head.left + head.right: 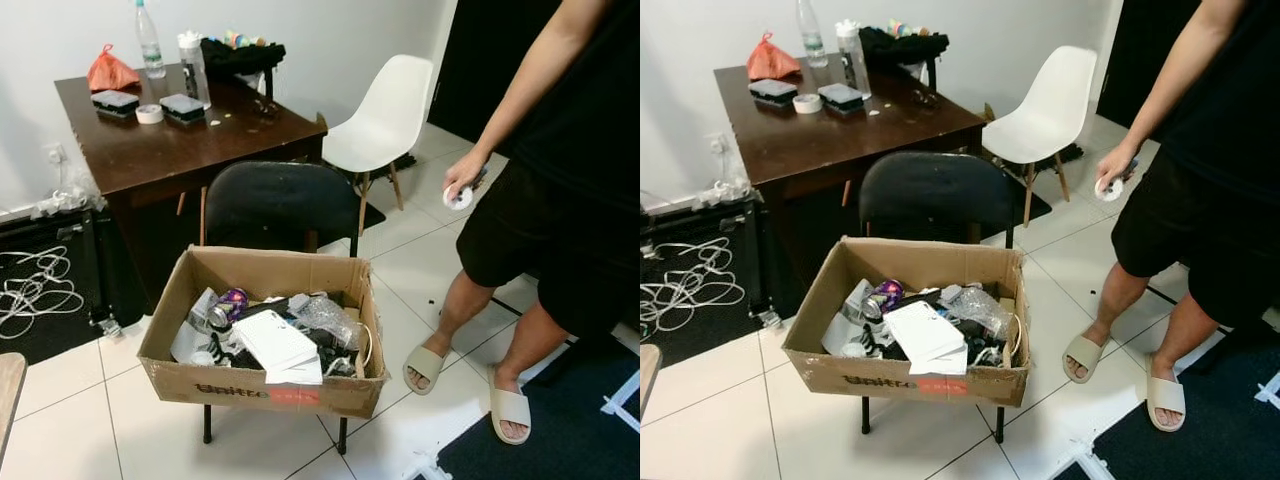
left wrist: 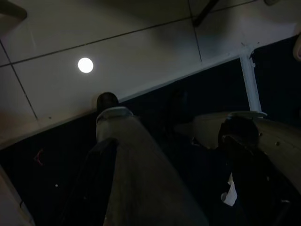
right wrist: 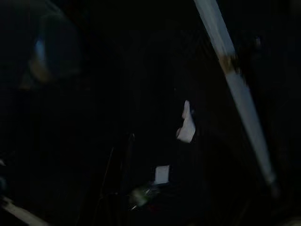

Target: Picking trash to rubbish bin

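**Bin in view, nothing in hand yet**

Brown cardboard box point(image 1: 262, 340) serving as the rubbish bin sits on the seat of a black office chair point(image 1: 278, 204), just in front of the dark brown wooden desk point(image 1: 150, 140); box is open-topped, near full: white paper sheets point(image 1: 275, 345), a crushed can point(image 1: 228, 303), crumpled clear plastic point(image 1: 330, 318), dark cables; red label on the front wall.

Person in black shorts and beige slides stands right of the box, hand point(image 1: 462, 178) holding a white tape roll point(image 1: 458, 198), well apart from the box.

Both arms hang idle; wrist views are dark, pointed at floor tiles and dark mat; can't tell whether either set of jaws is wide or narrow.

My read: step is locating trash; small white scrap point(image 2: 229, 194) on the mat looks like a candidate; approach slowly, keep clear of the person's feet, drop over the box centre since the pile is high.
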Robot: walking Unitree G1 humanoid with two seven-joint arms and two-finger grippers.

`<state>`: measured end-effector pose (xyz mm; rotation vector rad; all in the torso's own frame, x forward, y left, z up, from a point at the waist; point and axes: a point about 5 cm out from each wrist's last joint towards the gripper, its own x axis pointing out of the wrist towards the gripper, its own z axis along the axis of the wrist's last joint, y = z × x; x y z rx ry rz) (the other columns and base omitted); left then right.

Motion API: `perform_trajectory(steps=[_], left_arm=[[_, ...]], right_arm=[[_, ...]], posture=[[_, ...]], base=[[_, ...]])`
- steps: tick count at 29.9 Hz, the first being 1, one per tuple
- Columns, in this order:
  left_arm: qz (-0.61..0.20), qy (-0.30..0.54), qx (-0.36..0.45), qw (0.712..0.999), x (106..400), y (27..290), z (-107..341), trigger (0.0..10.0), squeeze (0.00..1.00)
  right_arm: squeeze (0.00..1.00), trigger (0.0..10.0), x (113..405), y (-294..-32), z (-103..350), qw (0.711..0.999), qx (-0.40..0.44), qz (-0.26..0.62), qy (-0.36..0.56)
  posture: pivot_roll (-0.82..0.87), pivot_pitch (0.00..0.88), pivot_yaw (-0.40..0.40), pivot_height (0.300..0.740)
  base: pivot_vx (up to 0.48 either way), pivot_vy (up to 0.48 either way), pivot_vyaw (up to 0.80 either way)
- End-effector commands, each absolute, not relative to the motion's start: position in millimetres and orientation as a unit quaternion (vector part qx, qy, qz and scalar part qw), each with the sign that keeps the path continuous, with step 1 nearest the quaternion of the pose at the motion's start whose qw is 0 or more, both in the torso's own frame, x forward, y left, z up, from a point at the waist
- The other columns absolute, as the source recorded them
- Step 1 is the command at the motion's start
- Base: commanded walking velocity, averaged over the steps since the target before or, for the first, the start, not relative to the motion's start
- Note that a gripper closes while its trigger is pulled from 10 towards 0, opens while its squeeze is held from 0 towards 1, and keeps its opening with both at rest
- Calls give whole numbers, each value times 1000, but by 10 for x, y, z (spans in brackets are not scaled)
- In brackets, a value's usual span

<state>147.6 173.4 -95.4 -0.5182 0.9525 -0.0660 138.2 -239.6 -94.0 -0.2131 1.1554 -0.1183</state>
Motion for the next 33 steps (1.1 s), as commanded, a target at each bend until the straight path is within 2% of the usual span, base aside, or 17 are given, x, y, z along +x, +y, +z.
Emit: perform_trajectory(steps=[1, 9, 19, 33], left_arm=[[-30, 469, -245, 848, 1385, 1686, -995, 10000, 0], [-33, 465, -245, 850, 1451, 1636, -978, 10000, 0], [-9, 466, -250, 849, 1441, 1636, -990, 10000, 0], [-17, 446, -254, 858, 1675, 1512, -909, 10000, 0]], right_arm=[[0, 10000, 1414, -2320, -948, 831, -109, -30, 544], [0, 10000, 1623, -2137, -906, 832, -159, 40, 530], [0, 10000, 1633, -1907, -939, 816, -206, 119, 527], [0, 10000, 1863, -1899, -838, 819, -228, 136, 510]], posture=[[-128, 58, 22, 740], [-108, 50, 3, 740], [-61, 0, -35, 740], [-41, 0, -55, 740]], base=[[0, 0, 0], [0, 0, 0], [0, 0, 0], [0, 0, 0]])
